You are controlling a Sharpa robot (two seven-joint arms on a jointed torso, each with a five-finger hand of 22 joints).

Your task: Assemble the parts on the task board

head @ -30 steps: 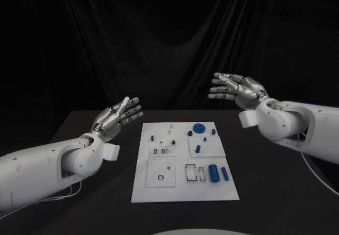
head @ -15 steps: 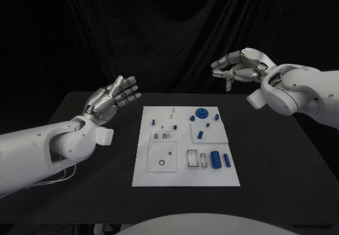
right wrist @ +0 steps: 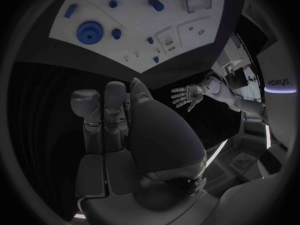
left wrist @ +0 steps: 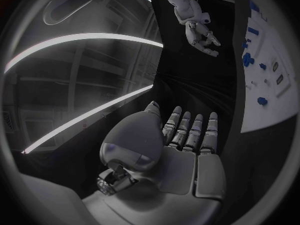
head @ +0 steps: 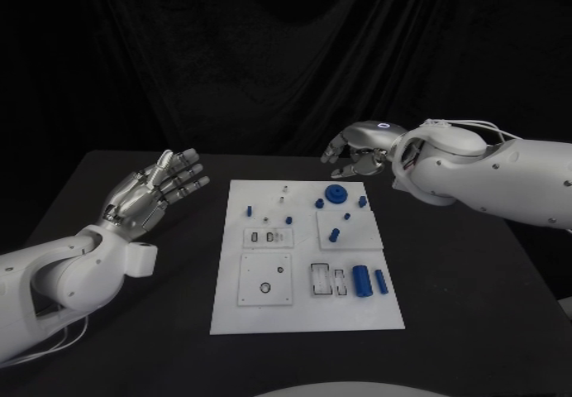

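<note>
The black table [head: 477, 273] carries the white task board [head: 304, 318] at its middle; all positions below are given from that board.

Right arm [head: 501, 178]: half a second ago it was held high, well behind the board's far right corner; it has since come down and inward. The right hand [head: 355, 153] now hangs just beyond the far edge, above the large blue round part [head: 337, 195]. Its fingers are curled in and nothing is in them.

Left arm [head: 59, 277]: it has drawn slightly outward. The left hand [head: 153, 188] is raised off the board's left side, apart from it, fingers straight and spread, holding nothing.

Parts: the round part, the blue cylinder [head: 361, 284] near the right edge and the small blue pegs [head: 335, 233] lie as they did, untouched.

Judgement: assembly has not begun. The right hand's descent suggests a first reach toward the far-right parts.
</note>
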